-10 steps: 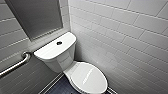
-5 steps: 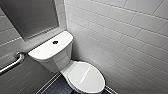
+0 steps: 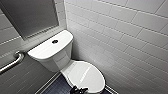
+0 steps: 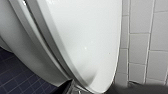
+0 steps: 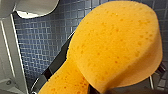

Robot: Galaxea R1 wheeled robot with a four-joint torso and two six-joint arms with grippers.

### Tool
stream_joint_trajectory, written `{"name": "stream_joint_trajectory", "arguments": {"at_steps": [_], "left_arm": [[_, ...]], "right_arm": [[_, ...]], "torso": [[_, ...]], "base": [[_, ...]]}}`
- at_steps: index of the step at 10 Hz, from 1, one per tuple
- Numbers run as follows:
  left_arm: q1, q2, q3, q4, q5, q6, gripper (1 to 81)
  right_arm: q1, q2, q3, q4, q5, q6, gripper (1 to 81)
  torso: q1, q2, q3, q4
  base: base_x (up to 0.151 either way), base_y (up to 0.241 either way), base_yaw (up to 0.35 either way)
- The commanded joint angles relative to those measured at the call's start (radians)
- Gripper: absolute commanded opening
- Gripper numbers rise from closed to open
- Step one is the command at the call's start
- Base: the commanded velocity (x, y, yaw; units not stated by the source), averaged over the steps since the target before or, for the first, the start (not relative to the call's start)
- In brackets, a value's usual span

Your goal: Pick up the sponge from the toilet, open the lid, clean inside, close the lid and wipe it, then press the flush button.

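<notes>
The white toilet [image 3: 53, 58] stands in the corner with its lid [image 3: 86, 75] shut over the bowl. On the flat tank top sits the small dark flush button [image 3: 55, 41]. My left gripper [image 3: 78, 89] is the dark shape at the lid's front edge. The left wrist view shows the lid [image 4: 82, 37] large and very close, and the gripper is open. The orange sponge [image 5: 112, 47] is pinched at its narrow waist by my right gripper [image 5: 75, 81], which is shut on it above the floor.
White tiled walls close in behind and to the right of the toilet [image 3: 125, 37]. A metal grab bar [image 3: 11, 62] is fixed to the left wall. A dark panel [image 3: 27, 15] hangs above the tank. The floor is dark blue mosaic tile [image 5: 40, 42].
The whole head picture has shifted a little, so the camera has moved. The toilet and its lid stand as before, but my left gripper has moved sideways and now shows at the lid's front edge.
</notes>
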Motion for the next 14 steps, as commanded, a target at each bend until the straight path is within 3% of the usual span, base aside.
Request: {"name": "stream_joint_trajectory", "arguments": {"at_steps": [1,14], "left_arm": [[-0.086,0.016,0.038,0.001,0.014,-0.016,81.1],[-0.086,0.065,-0.048,-0.001,-0.012,-0.019,81.1]], "right_arm": [[0.012,-0.044,0.003,-0.020,-0.056,-0.002,1.0],[0.012,-0.055,0.014,-0.020,-0.054,-0.001,1.0]], "torso": [[0.000,0.000,0.000,0.000],[0.000,0.000,0.000,0.000]], "base": [[0.000,0.000,0.000],[0.000,0.000,0.000]]}}
